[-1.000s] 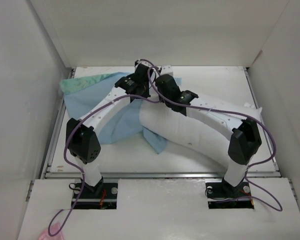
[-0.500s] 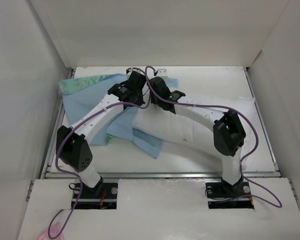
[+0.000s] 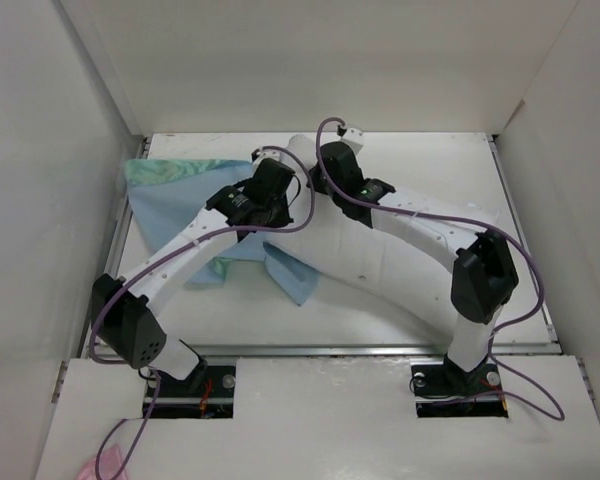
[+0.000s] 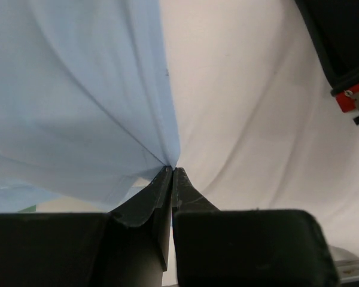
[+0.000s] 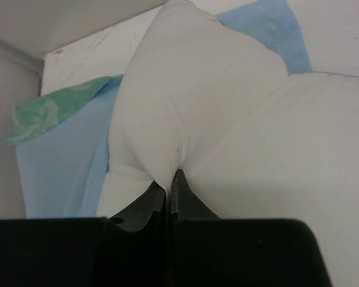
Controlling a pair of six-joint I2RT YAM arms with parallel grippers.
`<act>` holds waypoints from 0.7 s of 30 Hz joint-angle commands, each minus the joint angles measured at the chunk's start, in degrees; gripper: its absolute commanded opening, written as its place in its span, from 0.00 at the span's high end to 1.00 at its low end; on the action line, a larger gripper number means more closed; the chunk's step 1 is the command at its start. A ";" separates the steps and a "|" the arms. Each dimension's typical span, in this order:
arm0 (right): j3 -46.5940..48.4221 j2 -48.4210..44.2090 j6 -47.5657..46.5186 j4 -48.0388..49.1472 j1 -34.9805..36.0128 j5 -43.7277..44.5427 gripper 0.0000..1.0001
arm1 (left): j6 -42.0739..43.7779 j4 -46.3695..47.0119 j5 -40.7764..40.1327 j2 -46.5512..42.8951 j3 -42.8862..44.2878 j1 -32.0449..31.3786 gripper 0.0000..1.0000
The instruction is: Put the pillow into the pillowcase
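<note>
The white pillow (image 3: 380, 268) lies across the table's middle and right, under my right arm, with one corner raised at the far side. The pillowcase (image 3: 170, 205) is spread at the left, pale blue with a teal-green edge (image 3: 175, 170) at the far left. My left gripper (image 3: 283, 200) is shut on a pinch of the pale blue pillowcase (image 4: 96, 101), right against the pillow (image 4: 257, 119). My right gripper (image 3: 313, 180) is shut on a fold of the pillow (image 5: 197, 78). The pillowcase (image 5: 60, 167) shows behind and left of that pillow corner.
The white table (image 3: 430, 160) is boxed in by white walls at the left (image 3: 50, 180), back and right. The two wrists are close together near the table's far middle. The right gripper's black body (image 4: 341, 48) is just beside the left one.
The left gripper has moved a little toward the near side, still holding the blue cloth. The right gripper has moved to the far side, lifting the pillow's corner.
</note>
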 commanded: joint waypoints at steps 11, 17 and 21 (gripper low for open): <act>-20.34 -2.72 -4.01 25.31 4.31 -16.87 1.00 | -1.62 -1.87 -3.32 1.47 10.47 -1.08 1.00; -34.18 -7.30 -15.52 34.83 4.31 -28.32 0.99 | -2.68 -2.56 -4.36 3.49 11.08 1.30 1.00; -32.97 -8.70 -21.93 31.50 4.31 -27.17 0.82 | -1.98 -6.42 -4.90 3.49 11.09 1.83 1.00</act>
